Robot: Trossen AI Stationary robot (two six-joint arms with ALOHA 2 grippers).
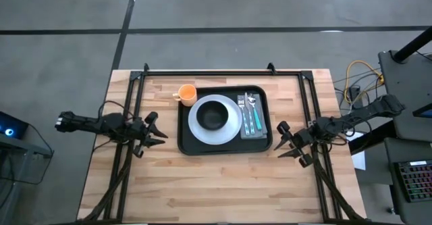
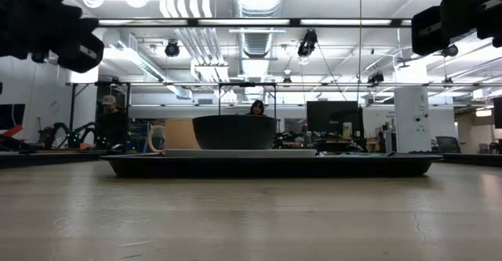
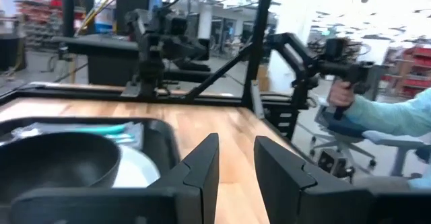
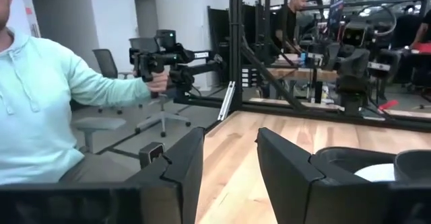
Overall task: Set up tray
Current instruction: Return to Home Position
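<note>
My left gripper (image 1: 160, 136) hangs just left of the tray (image 1: 183, 144), fingers spread and holding nothing. My right gripper (image 1: 283, 141) hangs just right of it, spread likewise. The tray lies mid-worktop (image 1: 223, 184). On it are a white plate (image 1: 197, 125) carrying a dark bowl (image 1: 214, 115), cutlery (image 1: 251, 113) on a grey napkin (image 1: 251, 135) at its right end, and an orange cup (image 1: 187, 94) at its far-left corner.

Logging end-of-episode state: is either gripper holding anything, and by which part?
Nothing is held. The left gripper and right gripper are both open with empty gaps, parked on either side of the tray.
</note>
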